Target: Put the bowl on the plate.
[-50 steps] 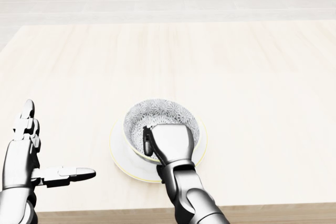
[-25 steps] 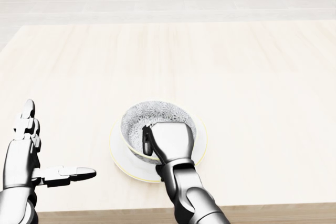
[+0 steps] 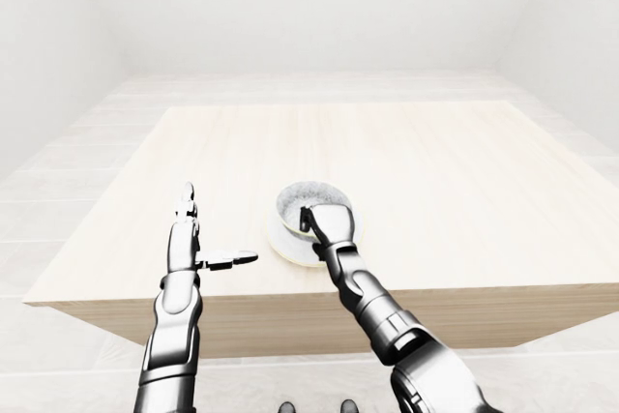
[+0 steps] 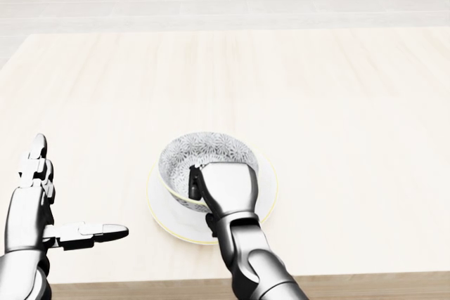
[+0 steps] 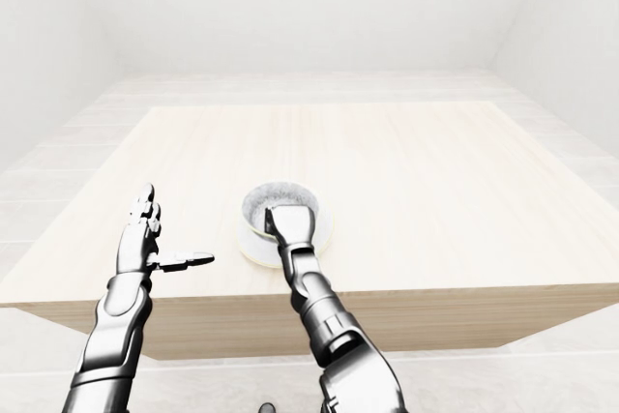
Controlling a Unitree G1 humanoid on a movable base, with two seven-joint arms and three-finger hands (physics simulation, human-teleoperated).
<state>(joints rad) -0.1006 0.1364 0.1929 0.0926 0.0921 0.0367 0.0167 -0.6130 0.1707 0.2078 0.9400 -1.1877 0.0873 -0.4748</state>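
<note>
Right robot hand point(image 4: 225, 187): it is closing on the near rim of the bowl point(image 4: 204, 149), with one dark finger dipping inside and the palm lying over the rim. The fingers outside the wall are hiding beneath the palm, so the pinch is a judgement.
Step in hand: the robot seems to be setting the bowl down, which looks like the closing part of the task.
Next move: it is calling for a small nudge to the right to centre the bowl, then a gentle spreading of the fingers and a straight lift clear, so the rim is not dragged along.
Right arm: it is reaching in from the near edge, forearm pointing away, wrist bending down over the bowl.
Bowl: it is sitting within the plate point(image 4: 268, 186), left of the plate's middle. I cannot tell if its base is lying flat.
Plate: it is resting near the near edge of the bench point(image 4: 337, 96).
Left robot hand point(image 4: 31, 205): it is waiting empty, left of the plate, fingers held close together and pointing away, thumb aiming right.
</note>
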